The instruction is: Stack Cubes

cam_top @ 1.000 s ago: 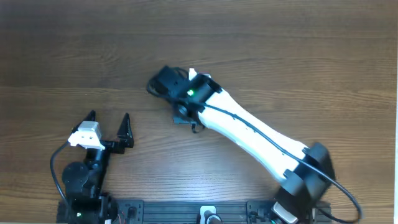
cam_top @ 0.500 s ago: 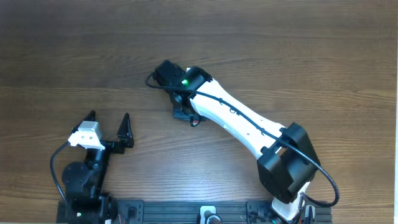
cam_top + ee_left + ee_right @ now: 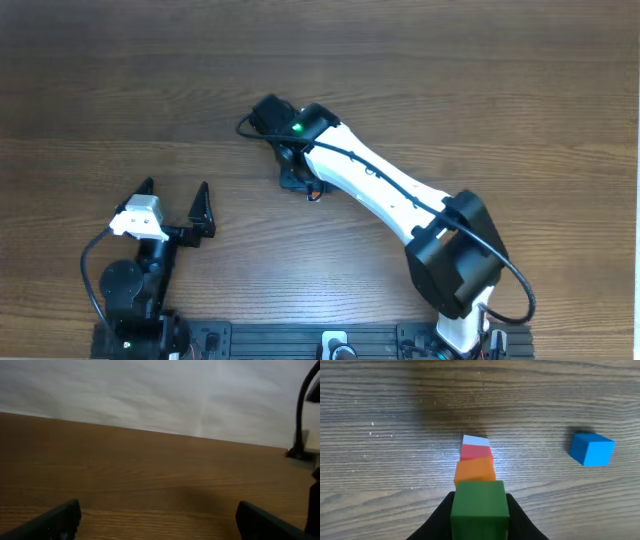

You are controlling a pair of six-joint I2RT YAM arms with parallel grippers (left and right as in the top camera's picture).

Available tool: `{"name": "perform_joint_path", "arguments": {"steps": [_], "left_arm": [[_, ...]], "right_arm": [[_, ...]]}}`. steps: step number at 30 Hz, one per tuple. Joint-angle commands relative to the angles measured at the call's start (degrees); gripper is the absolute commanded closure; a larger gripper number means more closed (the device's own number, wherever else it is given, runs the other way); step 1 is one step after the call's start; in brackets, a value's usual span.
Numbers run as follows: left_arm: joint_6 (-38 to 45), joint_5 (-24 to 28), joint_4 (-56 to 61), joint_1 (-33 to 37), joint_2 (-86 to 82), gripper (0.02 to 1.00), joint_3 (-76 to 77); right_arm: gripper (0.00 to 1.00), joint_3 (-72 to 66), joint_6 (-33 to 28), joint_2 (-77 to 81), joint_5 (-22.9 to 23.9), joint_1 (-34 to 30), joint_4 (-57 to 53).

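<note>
Seen from the right wrist, a green cube [image 3: 480,502] sits at the top of a column, with an orange cube [image 3: 475,470], a red cube [image 3: 475,452] and a pale blue-white cube [image 3: 475,440] below it. My right gripper [image 3: 480,514] is shut on the green cube, one dark finger against each side. A bright blue cube [image 3: 591,449] lies alone on the wood off to one side. In the top view the right gripper [image 3: 297,180] is near the table's middle and covers the column. My left gripper [image 3: 176,194] rests open at the near left, holding nothing.
The wooden table [image 3: 480,90] stretches bare around the column. The right arm [image 3: 390,200] lies diagonally from the bottom right toward the middle. In the left wrist view the open fingers [image 3: 57,519] frame bare wood, with the right arm's dark parts [image 3: 305,435] at the edge.
The right arm's elbow has swung up and in toward its base, and the wrist shifted slightly, with the gripper staying over the same spot. The left arm has not moved.
</note>
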Motion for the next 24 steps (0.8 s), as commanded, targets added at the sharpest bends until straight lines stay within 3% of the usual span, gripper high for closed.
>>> {"name": "perform_joint_path", "arguments": {"steps": [1, 24], "left_arm": [[0.8, 0.5, 0.0, 0.3, -0.2, 0.018, -0.3], [0.8, 0.5, 0.0, 0.3, -0.2, 0.018, -0.3]], "right_arm": [[0.838, 0.9, -0.2, 0.5, -0.3, -0.3, 0.3], [0.774, 0.8, -0.2, 0.8, -0.4, -0.3, 0.3]]}}
